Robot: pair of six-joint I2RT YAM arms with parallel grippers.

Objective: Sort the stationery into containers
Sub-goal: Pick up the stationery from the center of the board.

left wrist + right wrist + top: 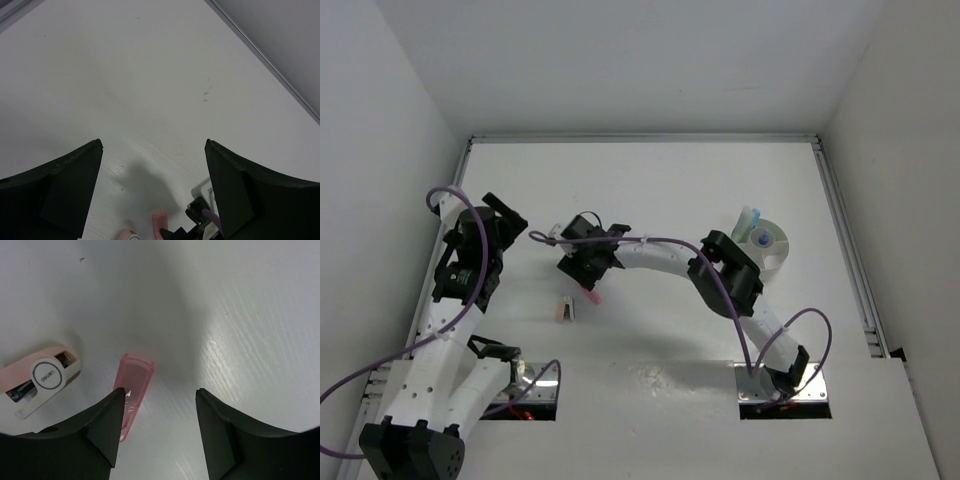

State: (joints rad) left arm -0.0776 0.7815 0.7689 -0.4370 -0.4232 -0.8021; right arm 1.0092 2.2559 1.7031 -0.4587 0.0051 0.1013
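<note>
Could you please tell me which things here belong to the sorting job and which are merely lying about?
Job: pink stick, small pink-and-white block, white tub, pastel sticks standing in it, right hand over the pink stick.
Not the job: purple cables, metal base plates.

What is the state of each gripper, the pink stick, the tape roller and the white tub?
Left gripper: open, empty.
Right gripper: open, grips nothing.
Pink stick: lying flat, not gripped.
Tape roller: lying flat, apart from the stick.
White tub: upright, some pieces inside.
</note>
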